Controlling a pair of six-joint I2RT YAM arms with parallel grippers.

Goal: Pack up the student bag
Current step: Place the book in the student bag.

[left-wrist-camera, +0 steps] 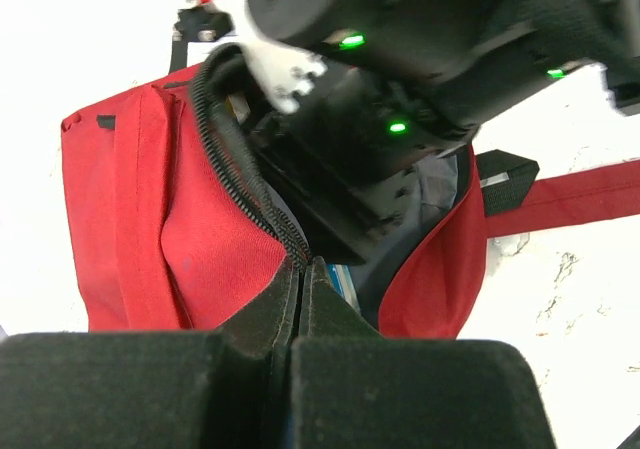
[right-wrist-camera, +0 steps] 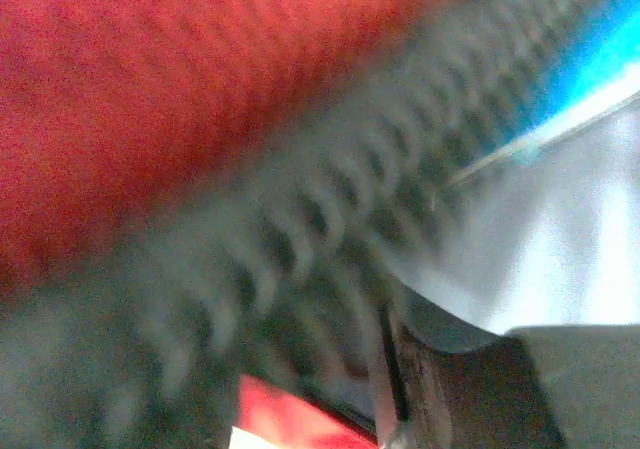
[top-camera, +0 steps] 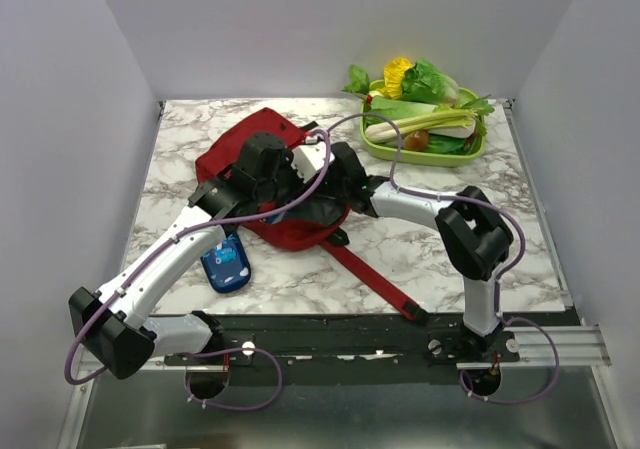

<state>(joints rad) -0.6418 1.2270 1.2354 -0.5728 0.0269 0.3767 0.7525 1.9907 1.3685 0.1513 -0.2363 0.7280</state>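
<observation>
Red fabric: the student bag (top-camera: 232, 147) lies on the marble table (top-camera: 300, 274).

Top view: both grippers sit over the bag's opening. The left gripper (top-camera: 268, 174) is at its near-left side and the right gripper (top-camera: 338, 174) reaches in from the bag's right. One strap (top-camera: 370, 274) trails from the bag toward the arm bases. A blue pencil case (top-camera: 226, 264) lies just beside the bag's near-left corner. A green tray (top-camera: 400, 157) of vegetables sits well off the bag's far right.

Left wrist: my left fingers (left-wrist-camera: 285, 304) are pinched flat together on the bag's zip (left-wrist-camera: 235, 169) edge. The right gripper is sunk into the opening.

Right wrist: blurred close-up of zip teeth and red cloth. Those jaws are parted.
</observation>
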